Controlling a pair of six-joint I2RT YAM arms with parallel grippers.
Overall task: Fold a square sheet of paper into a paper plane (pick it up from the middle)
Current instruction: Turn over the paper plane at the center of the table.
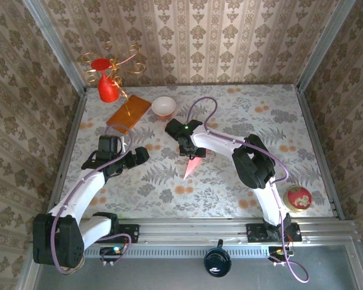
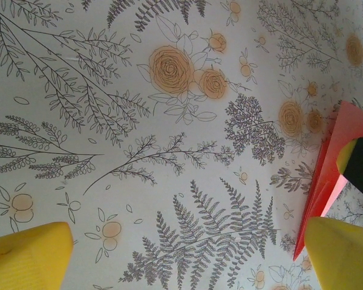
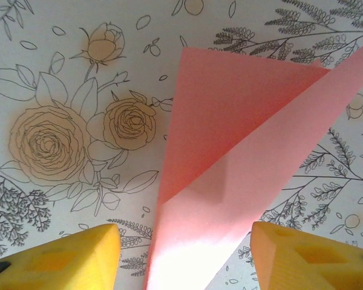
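Table top (image 1: pixel 302 133): pale cloth or sheet printed with grey ferns and orange roses, lying flat. Three walls (image 1: pixel 230 36) are papered in a brown-and-cream damask pattern, with metal strips in the corners. A metal rail (image 1: pixel 199 228) runs along the near edge.

Far left corner: a red goblet hanging upside down on a gilt wire rack, an orange-brown wooden board (image 1: pixel 129 113) just beside it, and a white bowl (image 1: pixel 164 106) near the board. A round red object (image 1: pixel 298 197) is seen at the near right (its kind cannot be told).

The paper plane (image 1: pixel 192 166) (image 2: pixel 330 181) (image 3: pixel 230 151) lies near the table's middle, pink, its point toward the near edge, with one flap lifted slightly.

The right gripper (image 1: pixel 192 154) (image 3: pixel 181 254) is placed over the plane's wide end, jaws parted, one yellow finger on each side of the paper and a gap on both sides. The left gripper (image 1: pixel 138 154) (image 2: pixel 184 254) is held to the plane's left over bare print, jaws spread wide, nothing between them.
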